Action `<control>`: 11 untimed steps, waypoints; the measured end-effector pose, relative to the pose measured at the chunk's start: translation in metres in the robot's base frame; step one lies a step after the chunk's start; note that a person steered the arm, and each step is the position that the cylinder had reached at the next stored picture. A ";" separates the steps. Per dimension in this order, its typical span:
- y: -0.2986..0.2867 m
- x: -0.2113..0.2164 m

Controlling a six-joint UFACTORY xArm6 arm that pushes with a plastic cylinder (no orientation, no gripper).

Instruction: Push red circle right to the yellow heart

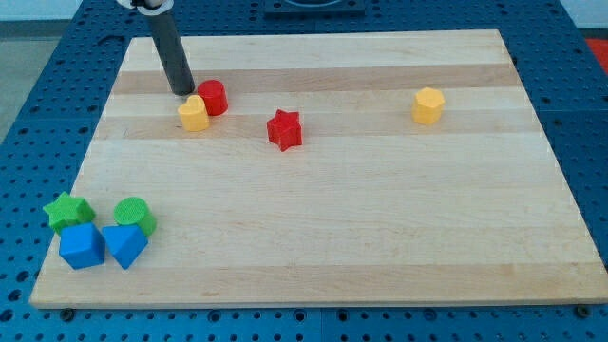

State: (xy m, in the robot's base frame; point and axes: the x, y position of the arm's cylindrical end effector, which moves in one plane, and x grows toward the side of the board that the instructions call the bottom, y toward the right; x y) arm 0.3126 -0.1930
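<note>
Nearest the view's bottom, at the wooden board's [313, 237] lower-left corner, four blocks sit clustered: a blue cube [82, 246] and a blue wedge-like block [125, 245] in front, with a green star [68, 210] and a green cylinder [135, 215] just behind them. All four lie well below and left of the yellow heart [193, 114], clear of any line between the task's blocks.

Further up, a red star [284, 129] lies right of and slightly below the yellow heart, apart from it. A yellow hexagonal block [428, 105] stands far to the heart's right, alone.

The red circle [213, 98] sits just up and right of the yellow heart, touching it or very nearly so. It is a short upright cylinder, round face upward, with no distinguishable long axis or heading.

My tip [182, 92] rests on the board just up and left of the yellow heart, close beside the red circle's left flank; whether it contacts either block cannot be told. The rod has no jaws and grips nothing.

The board lies on a blue perforated table [38, 104]. No brand, label or writing is legible anywhere.
</note>
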 end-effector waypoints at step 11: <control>0.081 0.029</control>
